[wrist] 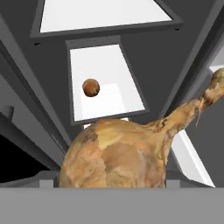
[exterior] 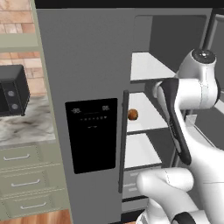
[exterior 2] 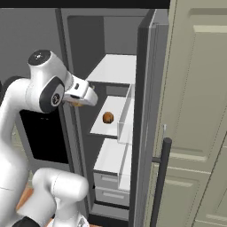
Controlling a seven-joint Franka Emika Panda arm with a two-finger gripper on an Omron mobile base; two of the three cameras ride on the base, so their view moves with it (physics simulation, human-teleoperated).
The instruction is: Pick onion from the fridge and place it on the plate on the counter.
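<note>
**Onion in my claw at the open fridge**

My claw [exterior 2: 88, 98] is clenched on the onion [wrist: 118, 153]. In the hand view the bulb sits right against the camera, tan-brown and papery, its thin stem running up toward the right edge. My fingertips themselves show at the bottom, on either side of it. In the right base view a sliver of tan shows under the end of my hand, which is level with the middle shelf [exterior 2: 116, 116] and just outside the front of the fridge [exterior: 87, 65] compartment.

The fridge's right-hand door [exterior 2: 148, 111] stands open, its long dark handle [exterior 2: 160, 181] toward the right base camera. The left-hand door is closed and carries the black dispenser panel [exterior: 92, 133]. Inside, white shelves are stacked one above another, with drawers at the bottom.

A smooth orange-brown ball [exterior 2: 108, 117] rests on the middle shelf, apart from my claw and not touched by it. The same ball appears in the hand view beyond the onion, on the white shelf surface.

To the left of the fridge, the left base view shows the marble counter [exterior: 26, 127] over sage-green drawers [exterior: 24, 175], with a black microwave [exterior: 13, 89] standing on it against a brick wall. To the right of the fridge stand tall pale cabinet doors [exterior 2: 199, 111].
</note>
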